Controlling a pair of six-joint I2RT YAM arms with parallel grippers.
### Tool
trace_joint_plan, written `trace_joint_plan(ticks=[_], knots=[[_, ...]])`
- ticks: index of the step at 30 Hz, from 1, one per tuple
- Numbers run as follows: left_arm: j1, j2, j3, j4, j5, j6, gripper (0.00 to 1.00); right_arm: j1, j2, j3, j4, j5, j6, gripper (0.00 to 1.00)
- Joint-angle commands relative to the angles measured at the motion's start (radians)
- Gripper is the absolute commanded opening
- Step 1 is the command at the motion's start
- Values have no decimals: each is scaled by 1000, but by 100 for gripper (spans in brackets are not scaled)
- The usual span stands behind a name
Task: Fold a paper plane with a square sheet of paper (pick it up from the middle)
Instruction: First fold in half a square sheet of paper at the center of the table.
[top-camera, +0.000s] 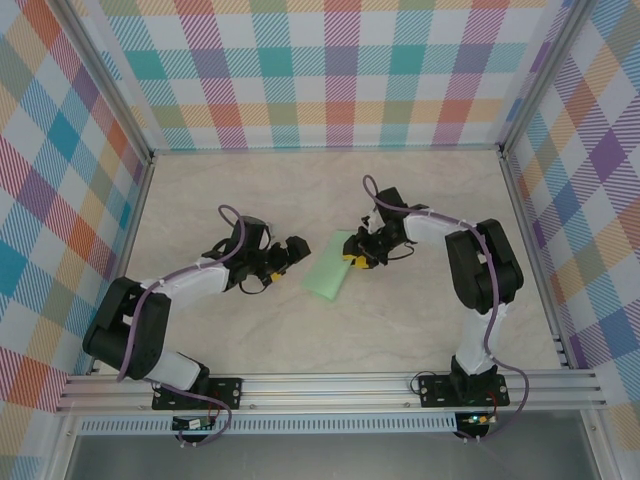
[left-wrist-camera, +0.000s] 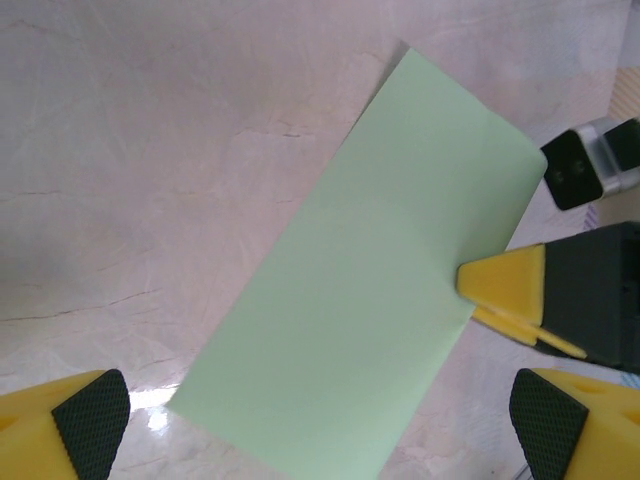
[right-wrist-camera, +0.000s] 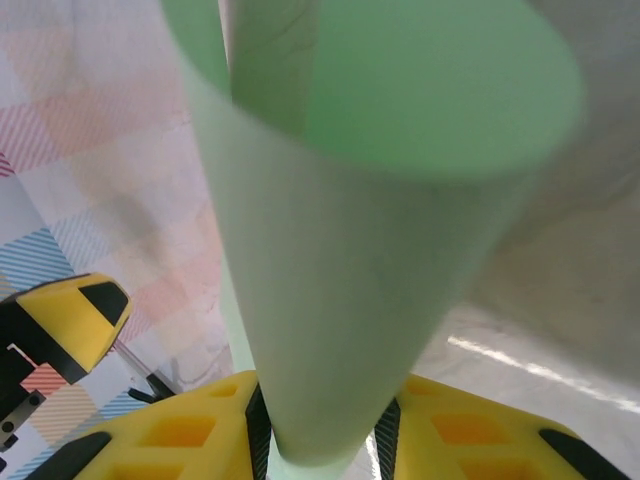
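The light green sheet of paper (top-camera: 328, 272) lies mid-table as a long rectangle, apparently doubled over. In the left wrist view the paper (left-wrist-camera: 370, 300) runs diagonally across the marble top. My right gripper (top-camera: 352, 262) has the sheet's right long edge between its jaws. In the right wrist view the paper (right-wrist-camera: 350, 250) curls up in a loop from between the black pads, and the right gripper (right-wrist-camera: 322, 430) is part open around it. My left gripper (top-camera: 298, 250) hovers just left of the sheet, wide open and holding nothing. Its fingertips (left-wrist-camera: 90, 420) straddle the sheet's near corner.
The pale marble tabletop (top-camera: 250, 200) is ringed by plaid walls and aluminium rails (top-camera: 330, 385). In the left wrist view the right gripper's yellow fingers (left-wrist-camera: 510, 285) reach in from the right. One left finger (right-wrist-camera: 70, 320) shows in the right wrist view.
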Motion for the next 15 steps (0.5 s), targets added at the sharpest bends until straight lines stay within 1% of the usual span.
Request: trace_joint_plan(ticks=[1,3,7,8,10,12,13,15], knots=[[8,32,68,-72,7,70,100,-18,14,-4,10,-45,-63,35],[8,78,109,-101,28,105,100,-25,19,-2,11,-60,-81,36],[5,179,181,-119,97,125,100,-40,19,-3,9,-79,-105,45],[2,196,192,-118,105,125,100,-44,17,-5,8,-76,-106,46],[-7,233,215,-115,118,126,99,-52,10,-12,7,-65,-100,52],[-18,262,242,-116,133,129,98,-59,-1,-23,10,-46,-92,54],[-24,278,258,-123,137,134,97,-62,-15,-35,17,-36,-86,57],[-36,302,284,-137,141,144,95,-66,-34,-55,34,-32,-86,58]])
